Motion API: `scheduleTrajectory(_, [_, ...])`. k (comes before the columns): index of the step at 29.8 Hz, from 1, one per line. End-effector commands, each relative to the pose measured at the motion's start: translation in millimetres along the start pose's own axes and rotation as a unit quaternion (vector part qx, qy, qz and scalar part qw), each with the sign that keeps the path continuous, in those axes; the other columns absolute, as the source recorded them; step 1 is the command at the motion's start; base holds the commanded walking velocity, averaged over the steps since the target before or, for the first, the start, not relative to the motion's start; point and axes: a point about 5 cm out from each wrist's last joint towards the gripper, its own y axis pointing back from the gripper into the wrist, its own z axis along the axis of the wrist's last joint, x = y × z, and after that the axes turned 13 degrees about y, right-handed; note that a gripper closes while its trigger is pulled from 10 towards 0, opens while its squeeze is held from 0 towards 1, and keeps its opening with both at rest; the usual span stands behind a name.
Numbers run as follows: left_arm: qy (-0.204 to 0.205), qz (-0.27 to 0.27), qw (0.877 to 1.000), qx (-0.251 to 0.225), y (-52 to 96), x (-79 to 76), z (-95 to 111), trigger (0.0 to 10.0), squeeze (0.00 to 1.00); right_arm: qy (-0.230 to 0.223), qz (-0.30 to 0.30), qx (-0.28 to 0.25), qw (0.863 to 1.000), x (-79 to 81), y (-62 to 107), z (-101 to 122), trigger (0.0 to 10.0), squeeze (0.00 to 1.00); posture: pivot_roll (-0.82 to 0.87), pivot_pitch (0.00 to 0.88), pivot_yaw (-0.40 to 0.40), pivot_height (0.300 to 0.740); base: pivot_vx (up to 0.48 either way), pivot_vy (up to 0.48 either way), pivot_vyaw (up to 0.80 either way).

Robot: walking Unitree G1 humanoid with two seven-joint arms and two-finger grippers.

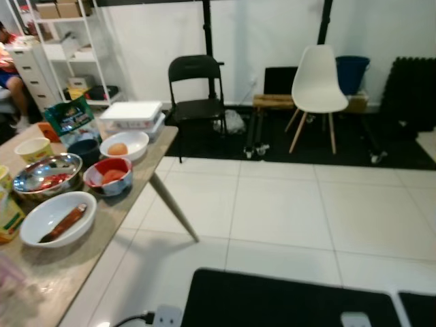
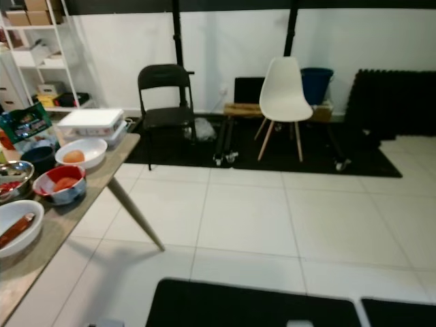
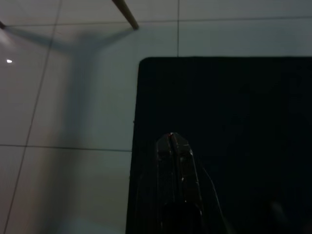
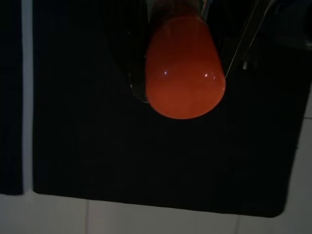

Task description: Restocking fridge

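Right wrist view has the right end effector point(image 4: 183, 63) clenched on a smooth orange-red item point(image 4: 184, 68), perhaps a tomato or a sealed pouch, which bulges out past the fingertips, so it lies straight ahead along the fingers with its long axis in line with them, hanging over a black mat point(image 4: 146, 161) on the white tile floor point(image 1: 286, 211). No fridge can be made out, so I judge the robot must carry the item onward. Left end effector point(image 3: 174, 146) hangs idle over the same mat with its fingers pressed together and nothing between them. To the robot's left stands the desk point(image 1: 102, 225) with bowls of food, among them a white bowl point(image 1: 125, 144) holding something orange and a red bowl point(image 1: 109, 176); a black chair point(image 1: 196, 88) and a white chair point(image 1: 318, 85) stand by the far wall
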Motion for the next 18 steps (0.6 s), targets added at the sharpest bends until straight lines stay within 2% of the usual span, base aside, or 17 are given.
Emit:
scheduleTrajectory(1, [0.004,0.008,1.000,0.014,4.1,2.9,-7.7,10.0,0.00,-0.003,-0.002,0.002,1.000,-0.6,0.3,-1.0,10.0,0.00,0.00,0.094,0.044,0.740,0.000,-0.480,0.00])
scheduleTrajectory(18, [0.011,0.010,1.000,0.018,2.3,2.0,-7.3,10.0,0.00,0.003,0.000,-0.001,1.000,-2.3,-0.5,1.1,10.0,0.00,0.00,0.100,0.038,0.740,0.000,-0.480,0.00])
